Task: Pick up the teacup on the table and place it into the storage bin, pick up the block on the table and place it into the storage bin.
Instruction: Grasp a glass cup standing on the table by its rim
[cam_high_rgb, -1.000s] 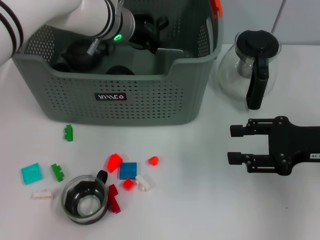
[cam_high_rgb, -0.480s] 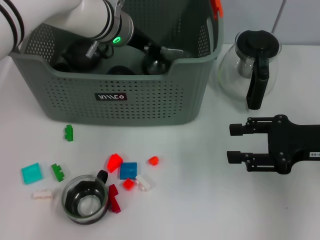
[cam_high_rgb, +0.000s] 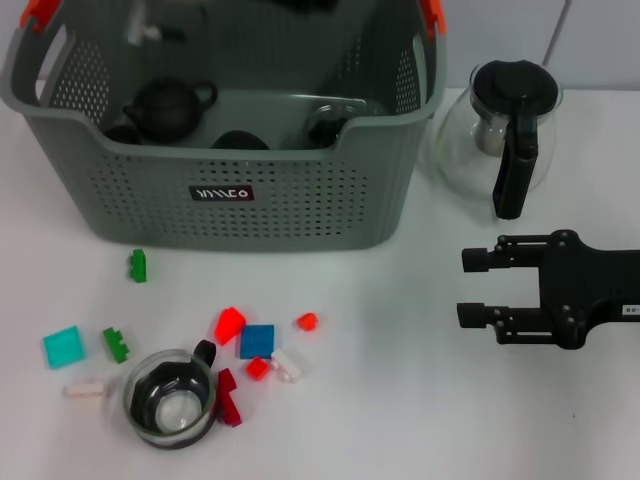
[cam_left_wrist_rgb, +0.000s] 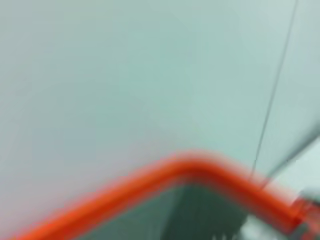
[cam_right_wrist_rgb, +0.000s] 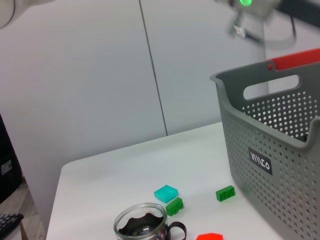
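1. Judging from how things lie, the task is between two pick-ups: one glass cup (cam_high_rgb: 328, 122) lies inside the storage bin (cam_high_rgb: 300, 200), beside a black teapot (cam_high_rgb: 165, 105), while another teacup (cam_high_rgb: 170, 400) and all the blocks are on the desk.
2. The storage bin stands at the far left part of the desk. The teacup stands upright near the near left corner, with its black handle pointing toward a bright red block, and a dark red block (cam_high_rgb: 228, 398) lies just beside the cup, perhaps touching.
3. A blue block (cam_high_rgb: 257, 340), a red block (cam_high_rgb: 229, 324) and several smaller pieces lie close together next to the teacup. A teal block (cam_high_rgb: 62, 346) lies toward the left edge, and a green block (cam_high_rgb: 137, 265) lies just in front of the bin.
4. The left arm (cam_right_wrist_rgb: 248, 4) is high above the bin's far rim. Its wrist camera looks at an orange handle clip (cam_left_wrist_rgb: 165, 175) and the wall. The left gripper itself does not show clearly, so I cannot tell its state.
5. The right gripper (cam_high_rgb: 464, 288) hangs at the right edge of the desk, in front of the glass teapot (cam_high_rgb: 505, 130). Its two fingers are apart, hold nothing and point toward the middle of the desk. It looks parked.
6. I think the next move is for the left arm to come down on the near left corner and take the teacup by its rim. It should take care not to push the dark red block or to catch it together with the cup.
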